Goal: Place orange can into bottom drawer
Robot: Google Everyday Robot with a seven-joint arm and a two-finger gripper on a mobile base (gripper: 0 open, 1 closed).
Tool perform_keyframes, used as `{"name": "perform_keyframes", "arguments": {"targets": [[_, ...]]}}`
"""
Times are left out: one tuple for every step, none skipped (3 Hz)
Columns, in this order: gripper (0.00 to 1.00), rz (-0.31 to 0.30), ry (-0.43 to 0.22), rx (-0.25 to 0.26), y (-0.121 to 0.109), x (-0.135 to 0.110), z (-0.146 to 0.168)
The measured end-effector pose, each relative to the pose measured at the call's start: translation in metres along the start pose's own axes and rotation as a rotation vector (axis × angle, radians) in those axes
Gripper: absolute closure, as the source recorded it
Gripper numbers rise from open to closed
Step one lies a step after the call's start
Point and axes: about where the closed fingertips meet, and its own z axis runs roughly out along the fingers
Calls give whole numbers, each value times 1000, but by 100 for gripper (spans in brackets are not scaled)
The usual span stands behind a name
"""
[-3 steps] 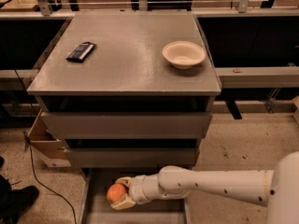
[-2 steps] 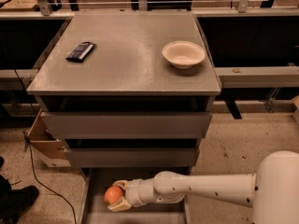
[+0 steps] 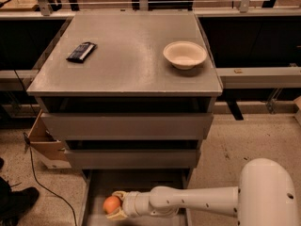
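Three grey metal drawers stack under the flat, dull-grey bench [image 3: 127, 55], seen from the one camera looking down from the front. The bottom drawer [image 3: 141, 179] is pulled out toward the camera, a wide shallow tray with a smooth grey floor and thin side rails. The two upper drawers [image 3: 127, 125] show only their plain flat fronts.

My gripper [image 3: 116, 205] sits low over the front-left part of that open tray. My pale fingers [image 3: 117, 195] are clasped on the orange can [image 3: 110, 204], one above it and one below. It is a small, smooth, round thing, more ball than cylinder, held inside the drawer's outline; whether it touches the floor I cannot tell. My glossy white arm [image 3: 193, 200] reaches in from the right, tube-shaped, ending in a rounded shell.

On the bench top, a flat black packet [image 3: 81, 52] lies at the left, and a shallow, round white bowl [image 3: 185, 54] stands at the right, well apart. A brown cardboard box [image 3: 44, 145] sits on the speckled floor [image 3: 235, 145] at the left.
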Motion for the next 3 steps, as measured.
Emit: {"name": "perform_keyframes", "arguments": {"targets": [[100,-2,4,1,1,-1,1],[100,-6,1,36,-4,8,14],[100,-10,-21,69,-14,21,31]]}}
